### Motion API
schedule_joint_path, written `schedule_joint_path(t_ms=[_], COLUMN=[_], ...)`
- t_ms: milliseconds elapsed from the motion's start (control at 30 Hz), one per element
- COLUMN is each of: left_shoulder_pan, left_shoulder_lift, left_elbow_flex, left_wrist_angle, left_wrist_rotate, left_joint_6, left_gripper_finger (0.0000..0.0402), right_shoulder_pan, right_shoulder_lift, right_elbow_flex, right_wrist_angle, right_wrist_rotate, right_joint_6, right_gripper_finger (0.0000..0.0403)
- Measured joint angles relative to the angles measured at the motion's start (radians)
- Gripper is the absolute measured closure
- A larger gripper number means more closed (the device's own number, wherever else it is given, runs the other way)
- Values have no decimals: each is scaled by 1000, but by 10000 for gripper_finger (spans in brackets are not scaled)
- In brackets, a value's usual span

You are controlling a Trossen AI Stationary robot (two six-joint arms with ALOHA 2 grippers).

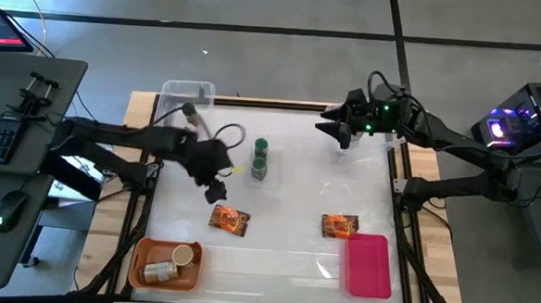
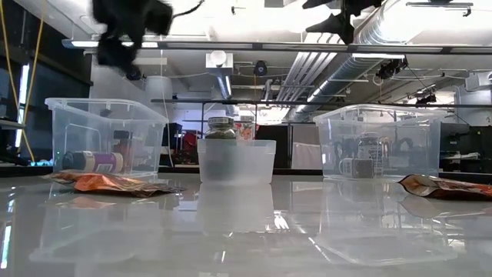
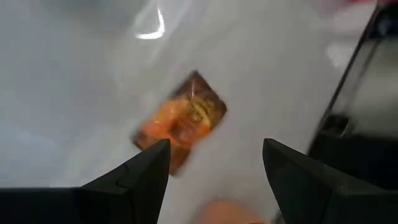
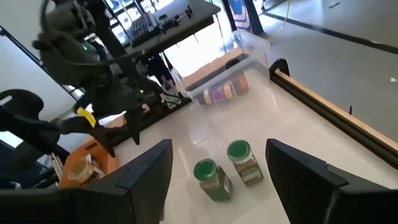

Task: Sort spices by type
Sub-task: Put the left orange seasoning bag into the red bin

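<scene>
Here, left end effector (image 3: 214, 177) spread, empty — foil packet (image 3: 180, 121) just below, apart.

Readable text: none could be made out in any view.
Flat orange-red foil packets (image 1: 229, 220) (image 1: 339, 226): printing showed as dark and yellow patches, no letters legible; the same in the left wrist view (image 3: 180, 122).
Small green-lidded cylindrical jars (image 4: 213, 180) (image 4: 244, 163): paper labels were present, wording too small to read.
Jar lying in the clear plastic tub (image 2: 93, 161): a purple and white label band, text unreadable.
Jars in the orange tray (image 1: 167, 266): labels not legible.
Screen at the table's far left edge (image 1: 0, 28): red and dark areas only, no characters resolved.
</scene>
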Motion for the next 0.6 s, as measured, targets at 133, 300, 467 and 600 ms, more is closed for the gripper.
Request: schedule_joint_path(t_ms=[133, 300, 467, 600], left_shoulder_pan=[-17, -37, -58, -50], left_shoulder_lift=[-96, -107, -103, -102], left_elbow_flex=[-224, -397, -473, -547], left_wrist_angle=[73, 128, 285, 445], left_wrist_rotate=[25, 104, 95, 89], left_joint_6=[-342, -547, -585, -602], left_gripper_finger=[161, 161, 161, 161], right_shoulder_pan=[0, 0, 0, 0], right_shoulder_lift=[0, 0, 0, 4], right_elbow_flex=[0, 0, 0, 0], right_wrist_angle=[-7, -7, -7, -6], right_wrist_rotate=[0, 0, 0, 0], right_joint_6=[-3, -3, -3, -2], right_gripper_finger=[151, 151, 151, 151])
